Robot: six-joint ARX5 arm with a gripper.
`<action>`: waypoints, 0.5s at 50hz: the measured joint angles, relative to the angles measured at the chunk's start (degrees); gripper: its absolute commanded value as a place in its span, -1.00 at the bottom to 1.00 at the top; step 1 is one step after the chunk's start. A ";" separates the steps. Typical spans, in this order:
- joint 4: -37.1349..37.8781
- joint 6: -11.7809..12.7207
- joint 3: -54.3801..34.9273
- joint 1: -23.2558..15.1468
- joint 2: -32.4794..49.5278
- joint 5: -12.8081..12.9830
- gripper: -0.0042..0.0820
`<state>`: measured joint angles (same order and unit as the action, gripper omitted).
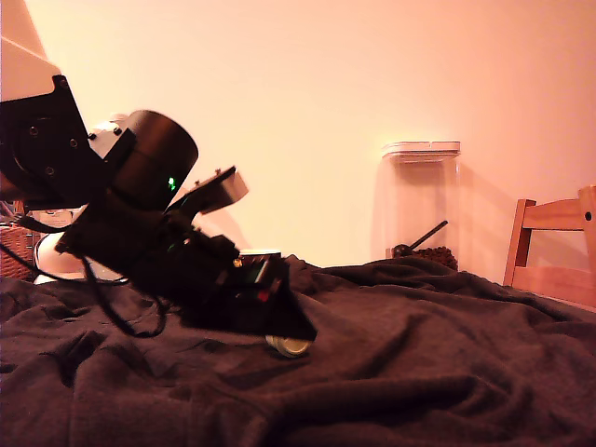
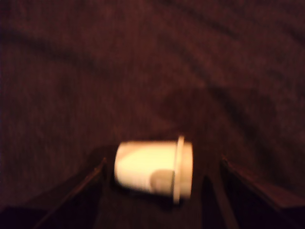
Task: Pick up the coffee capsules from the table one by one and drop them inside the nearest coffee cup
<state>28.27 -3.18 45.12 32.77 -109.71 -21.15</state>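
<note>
The dark, wrinkled cloth covering the worktop (image 1: 419, 372) fills the foreground. On it lies one coffee capsule (image 1: 289, 346), pale cream, tipped on its side with its rimmed face turned sideways. The single black arm leans down low from the exterior view's left, and its end effector (image 1: 300, 331) sits right over the capsule. In the wrist view, the two fingers (image 2: 71, 195) stand spread on either side of the capsule with dark gaps between, so nothing is gripped. Behind, by the wall, stands one clear lidded container (image 1: 421, 200) with dark contents at its bottom. One wooden chair (image 1: 549, 247) shows at the exterior view's right.
</note>
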 measured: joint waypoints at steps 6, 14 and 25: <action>-0.55 0.00 0.00 -0.31 -0.04 -0.68 0.67; 0.07 -0.02 0.00 -0.31 -0.04 -0.85 0.66; 0.02 -0.96 0.00 -0.31 -0.04 -0.85 0.51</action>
<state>28.29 -4.14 45.12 32.47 -109.75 -22.00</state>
